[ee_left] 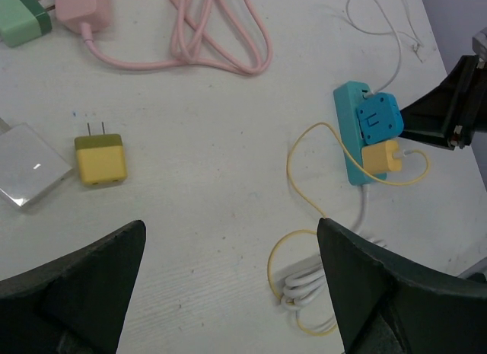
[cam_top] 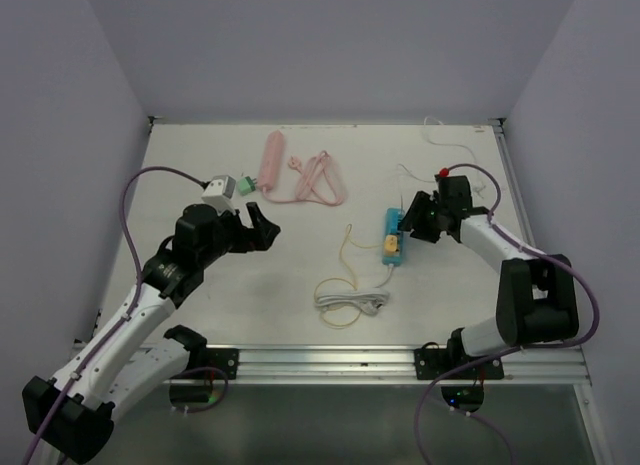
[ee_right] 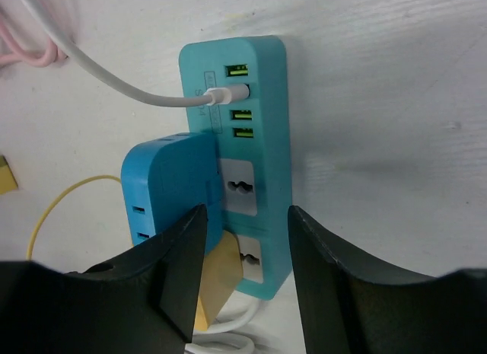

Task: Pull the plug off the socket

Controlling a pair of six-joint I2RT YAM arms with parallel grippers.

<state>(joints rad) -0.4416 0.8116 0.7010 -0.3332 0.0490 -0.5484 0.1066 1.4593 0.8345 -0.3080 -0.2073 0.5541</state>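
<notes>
A teal power strip (ee_right: 255,103) lies right of the table's centre (cam_top: 388,255). A blue adapter plug (ee_right: 171,186) and a yellow plug (ee_right: 221,282) sit in its side sockets, and a white USB cable (ee_right: 114,87) is plugged into it. My right gripper (ee_right: 243,270) is open just above the strip's near end: one finger is over the blue and yellow plugs, the other past the strip's far side. It holds nothing. My left gripper (ee_left: 232,293) is open and empty, above bare table left of the strip (ee_left: 351,141).
A coiled white cord (cam_top: 352,302) and a thin yellow cable (cam_top: 345,255) lie in front of the strip. A loose yellow charger (ee_left: 100,159), a white block (ee_left: 23,167), a green plug (ee_left: 23,19) and a pink strip with cable (cam_top: 300,175) lie at back left.
</notes>
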